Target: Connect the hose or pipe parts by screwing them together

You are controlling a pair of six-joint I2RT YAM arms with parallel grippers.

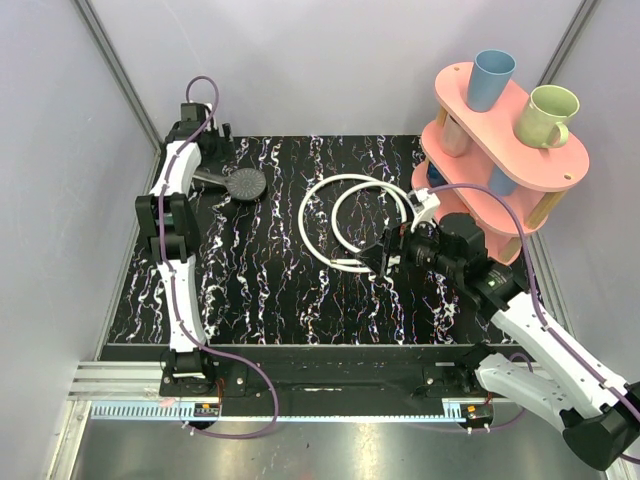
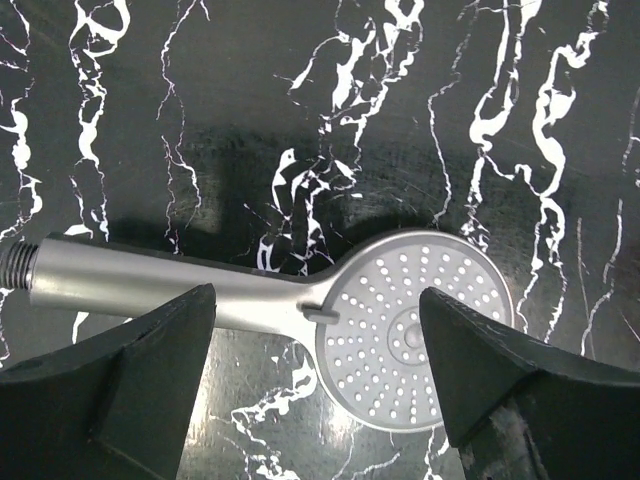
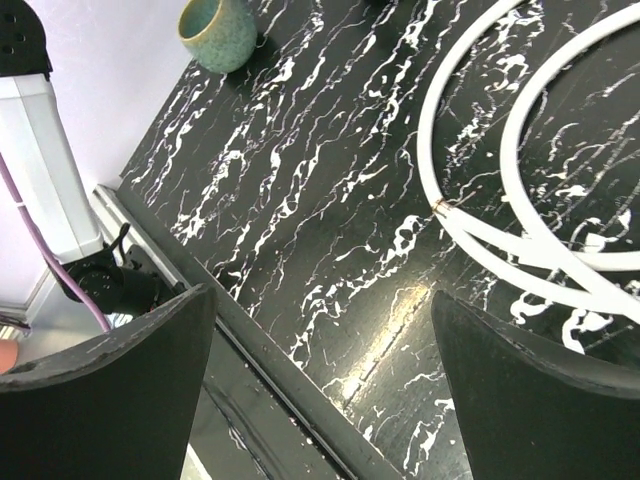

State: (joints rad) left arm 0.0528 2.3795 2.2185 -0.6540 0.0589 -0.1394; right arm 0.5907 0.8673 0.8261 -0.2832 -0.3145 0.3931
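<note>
The shower head (image 1: pixel 245 184) lies flat on the black marbled table (image 1: pixel 270 290) in the upper left of the top view, its round face up and to the right and its handle pointing left. In the left wrist view the handle's threaded end (image 2: pixel 20 265) shows at the left edge of the frame, bare. The left gripper (image 2: pixel 315 300) hangs over the shower head with its jaws apart, one finger in front of the handle and the other at the edge of the round face. Whether either finger touches it I cannot tell. The white hose (image 1: pixel 302 215) lies in two overlapping loops at the middle of the table, well apart from the shower head. The right gripper (image 3: pixel 320 295) sits just beside the lower right of the loops, its jaws spread wide with only bare table between them. A pink rack (image 1: pixel 500 120) stands at the upper right with a blue cup (image 1: pixel 490 80) and a green mug (image 1: pixel 545 115) on top.
</note>
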